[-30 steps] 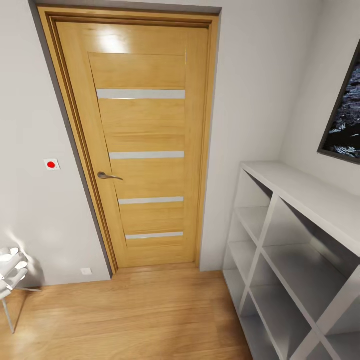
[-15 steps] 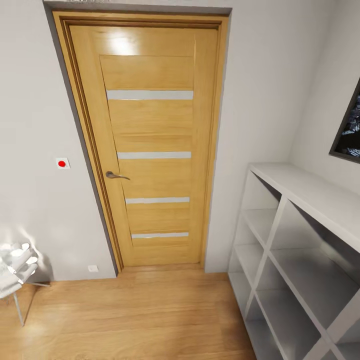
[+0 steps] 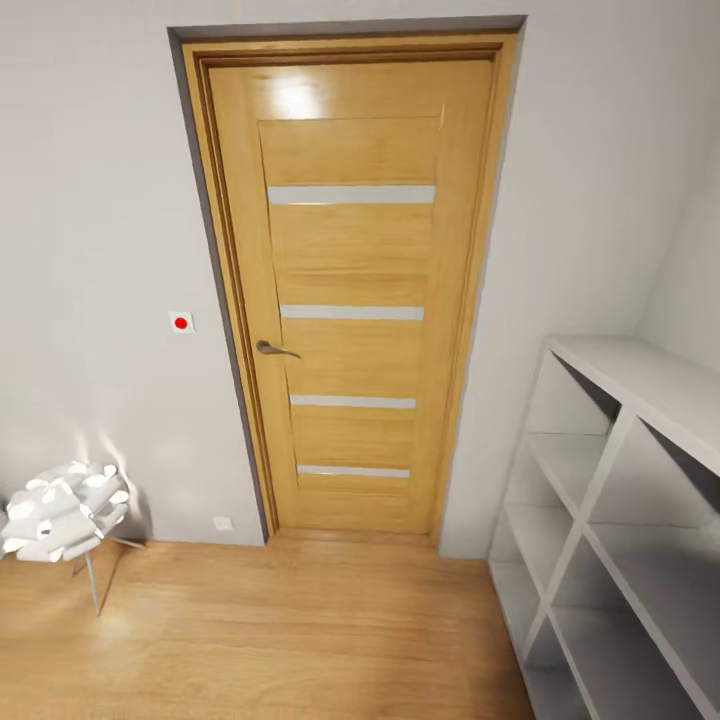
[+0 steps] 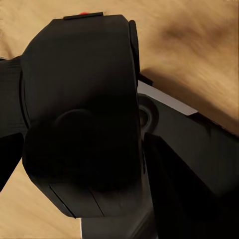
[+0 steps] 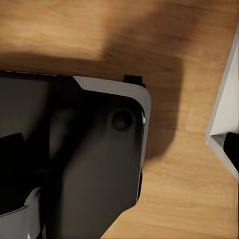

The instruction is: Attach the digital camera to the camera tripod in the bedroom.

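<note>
Head view: closed wood door with four pale horizontal strips and a metal handle on its left side, set in a white wall. Small white switch plate with a red dot left of the frame, a low outlet near the floor. White petal-shaped lamp on thin legs at lower left, standing on the wood floor. White cube shelves along the right, compartments open.

Left wrist view: the camera sits very close to the lens, black and boxy, with a sliver of red button at its far edge. Its long axis runs along the view's height; a round bulge, probably the lens, faces roughly toward the wrist camera, but it is too dark to be sure. Black gripper parts flank it on both sides, so the left gripper jaws look clamped on the camera. Blurred wood floor behind, and part of the robot's dark base with a pale edge beside the camera.

Right wrist view: the robot's dark base with a pale rim over wood floor, casting a shadow, and a corner of the white shelves at one edge. Dark shapes near the frame corner may be the right gripper; cannot tell how its jaws stand.
</note>
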You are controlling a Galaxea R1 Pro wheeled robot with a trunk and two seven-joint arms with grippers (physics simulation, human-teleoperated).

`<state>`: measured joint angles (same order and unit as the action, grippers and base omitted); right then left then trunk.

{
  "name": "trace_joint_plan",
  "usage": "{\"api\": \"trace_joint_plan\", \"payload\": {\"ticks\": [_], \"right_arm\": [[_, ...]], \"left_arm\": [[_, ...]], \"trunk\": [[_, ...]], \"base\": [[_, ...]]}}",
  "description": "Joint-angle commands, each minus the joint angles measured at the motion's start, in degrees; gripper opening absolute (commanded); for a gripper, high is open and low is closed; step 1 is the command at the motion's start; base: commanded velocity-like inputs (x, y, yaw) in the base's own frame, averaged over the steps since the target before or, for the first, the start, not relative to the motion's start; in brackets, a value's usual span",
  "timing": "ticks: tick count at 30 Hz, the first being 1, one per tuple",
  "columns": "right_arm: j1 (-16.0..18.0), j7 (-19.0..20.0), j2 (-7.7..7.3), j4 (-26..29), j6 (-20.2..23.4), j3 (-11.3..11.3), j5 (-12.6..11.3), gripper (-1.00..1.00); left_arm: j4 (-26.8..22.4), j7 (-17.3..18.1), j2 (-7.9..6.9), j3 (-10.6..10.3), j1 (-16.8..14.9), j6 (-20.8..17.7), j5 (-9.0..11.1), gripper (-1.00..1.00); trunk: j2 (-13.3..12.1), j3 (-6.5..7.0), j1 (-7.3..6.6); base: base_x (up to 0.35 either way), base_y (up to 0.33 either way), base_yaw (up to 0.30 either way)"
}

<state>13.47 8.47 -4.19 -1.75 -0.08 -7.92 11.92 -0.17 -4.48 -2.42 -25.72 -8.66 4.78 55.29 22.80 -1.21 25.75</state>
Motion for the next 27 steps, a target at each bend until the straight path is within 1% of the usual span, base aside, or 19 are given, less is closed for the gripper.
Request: {"api": "trace_joint_plan", "payload": {"ticks": [1,13,18,21,22,27], "right_arm": [[0.08,0.16,-0.03,-0.09,-0.01,-0.48,0.56,1.00],[0.07,0.23,-0.03,-0.09,-0.01,-0.51,0.56,1.00],[0.07,0.25,-0.03,-0.09,-0.01,-0.45,0.60,1.00],[0.09,0.30,-0.04,-0.09,-0.01,-0.43,0.63,1.00],[0.07,0.31,-0.05,-0.09,-0.01,-0.43,1.09,1.00],[0.08,0.26,-0.04,-0.09,-0.01,-0.43,3.46,1.00]], "left_arm": [[-0.01,-0.18,0.02,-0.48,-0.04,0.09,0.17,-1.00],[-0.01,-0.13,-0.01,-0.44,-0.04,-0.10,0.17,-1.00],[-0.01,-0.07,-0.11,-0.40,-0.04,-0.28,0.55,-1.00],[-0.01,0.54,-0.12,-0.39,-0.04,-0.36,2.13,-1.00],[-0.01,1.67,-0.17,-0.39,-0.04,-0.43,3.68,-1.00],[-0.01,2.43,-0.15,-0.39,-0.04,-0.43,4.47,-1.00]], "trunk": [[0.12,-0.09,0.03],[0.12,0.29,0.03],[0.12,0.44,0.03],[0.12,0.52,0.03],[0.12,0.55,0.03],[0.12,0.69,0.03]], "base": [[0.000,0.000,0.263],[0.000,0.000,0.267],[0.000,0.000,0.288],[0.000,0.000,0.297],[0.000,0.000,0.299],[0.000,0.000,0.300]]}}
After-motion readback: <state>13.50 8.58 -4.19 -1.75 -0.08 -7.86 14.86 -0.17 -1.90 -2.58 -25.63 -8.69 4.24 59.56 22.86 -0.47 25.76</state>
